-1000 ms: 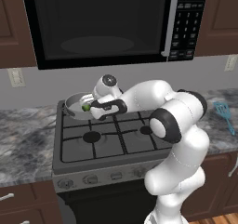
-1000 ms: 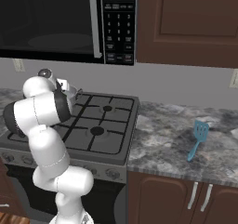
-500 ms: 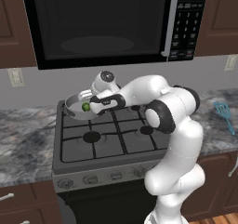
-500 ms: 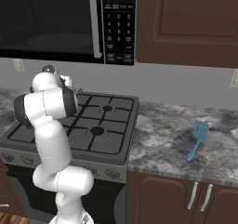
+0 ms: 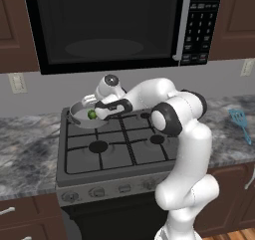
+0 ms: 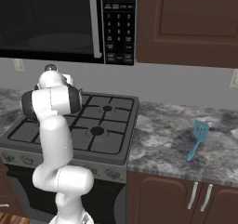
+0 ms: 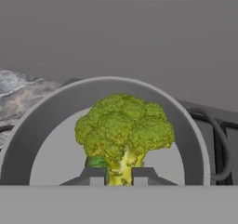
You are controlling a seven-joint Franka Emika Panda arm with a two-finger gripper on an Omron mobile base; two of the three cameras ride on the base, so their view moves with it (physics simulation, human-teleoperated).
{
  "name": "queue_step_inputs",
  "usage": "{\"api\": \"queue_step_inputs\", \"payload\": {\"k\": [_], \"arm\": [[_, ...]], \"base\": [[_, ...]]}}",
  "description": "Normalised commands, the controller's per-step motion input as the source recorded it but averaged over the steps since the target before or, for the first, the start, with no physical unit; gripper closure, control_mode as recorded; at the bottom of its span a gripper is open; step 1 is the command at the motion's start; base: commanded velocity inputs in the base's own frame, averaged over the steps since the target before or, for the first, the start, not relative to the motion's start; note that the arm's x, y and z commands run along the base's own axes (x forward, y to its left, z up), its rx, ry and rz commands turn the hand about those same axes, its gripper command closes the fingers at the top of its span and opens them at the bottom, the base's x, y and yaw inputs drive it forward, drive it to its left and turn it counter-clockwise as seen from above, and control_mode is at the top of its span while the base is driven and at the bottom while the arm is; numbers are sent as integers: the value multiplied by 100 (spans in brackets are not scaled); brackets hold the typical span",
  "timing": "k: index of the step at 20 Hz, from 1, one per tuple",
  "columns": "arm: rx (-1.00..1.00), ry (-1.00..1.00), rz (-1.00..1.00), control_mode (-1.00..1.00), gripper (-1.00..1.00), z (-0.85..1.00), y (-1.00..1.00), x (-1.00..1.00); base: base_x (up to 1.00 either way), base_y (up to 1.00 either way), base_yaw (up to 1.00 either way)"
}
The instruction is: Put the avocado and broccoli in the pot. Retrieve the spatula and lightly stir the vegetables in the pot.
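The broccoli [image 7: 124, 130], a lumpy yellow-green floret, is held by its stalk in my gripper [image 7: 118, 174], which is shut on it. It hangs just over the pale inside of the grey pot [image 7: 51, 114]. A small dark green patch, the avocado [image 7: 95, 161], peeks out low behind the stalk; most of it is hidden. From the left base view the gripper [image 5: 96, 114] reaches over the pot [image 5: 75, 116] on the stove's back left burner, with the broccoli [image 5: 92, 114] at its tip. The light blue spatula [image 5: 240, 122] [image 6: 197, 137] lies on the counter far to the right.
The black stove [image 5: 114, 147] has dark grates around the pot. A microwave [image 5: 109, 25] hangs close above the arm. Grey stone counter [image 6: 186, 135] runs on both sides, with dark cabinets [image 6: 186, 23] above.
The arm's elbow has swung upright and the hand has shifted slightly over the pot, still carrying the broccoli.
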Motion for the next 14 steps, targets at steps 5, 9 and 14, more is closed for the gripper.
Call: {"api": "queue_step_inputs", "payload": {"k": [5, 9, 14], "arm": [[0, 0, 0, -100, 100, -10, 16, 20], [0, 0, 0, -100, 100, -6, 7, 11], [0, 0, 0, -100, -100, 0, 0, 0]], "base": [[0, 0, 0], [0, 0, 0], [0, 0, 0]]}}
